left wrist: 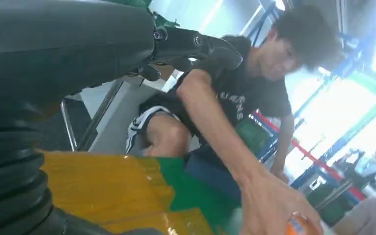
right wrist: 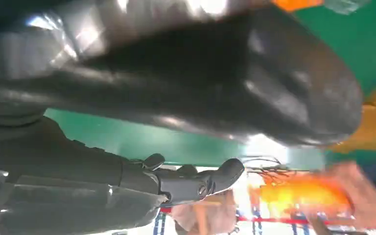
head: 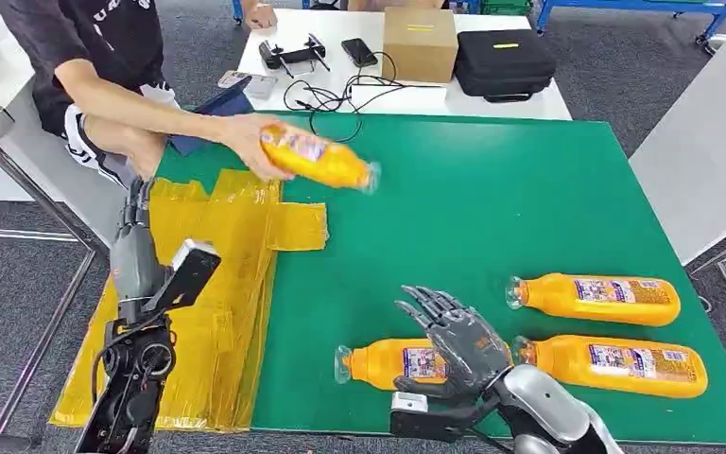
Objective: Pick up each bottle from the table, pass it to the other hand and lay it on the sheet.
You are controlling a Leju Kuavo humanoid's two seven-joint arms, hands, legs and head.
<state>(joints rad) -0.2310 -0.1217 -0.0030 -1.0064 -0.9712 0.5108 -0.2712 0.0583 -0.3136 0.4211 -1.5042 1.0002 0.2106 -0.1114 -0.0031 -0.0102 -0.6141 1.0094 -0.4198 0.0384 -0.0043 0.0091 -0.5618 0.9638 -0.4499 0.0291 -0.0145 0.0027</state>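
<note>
**Observer:** Where do your hands stand, and where are the bottles?

**Operator:** My right hand (head: 458, 336) hovers over the nearest bottle (head: 392, 363), fingers spread apart and holding nothing; I judge it is poised there to close on that bottle next. My left hand (head: 134, 213) is raised above the yellow sheet (head: 217, 312), near its far edge; I cannot tell how its fingers lie, though nothing shows in it; I would guess it waits there to receive the hand-over.

**Observer:** And the other bottles?

**Operator:** Two more lie on their sides on the green table (head: 492, 208), the upper right bottle (head: 594, 298) and the lower right bottle (head: 614, 364), just beside each other, caps toward my hand; lying flat, they should take a grasp around the body from above. A fourth bottle (head: 317, 158) is in a person's hand (head: 250, 144), held above the table just past the sheet; whether it is coming or going I cannot say.

**Observer:** What is in them?

**Operator:** All four look full of orange liquid, with clear caps on; no bottle lies on the sheet.
</note>
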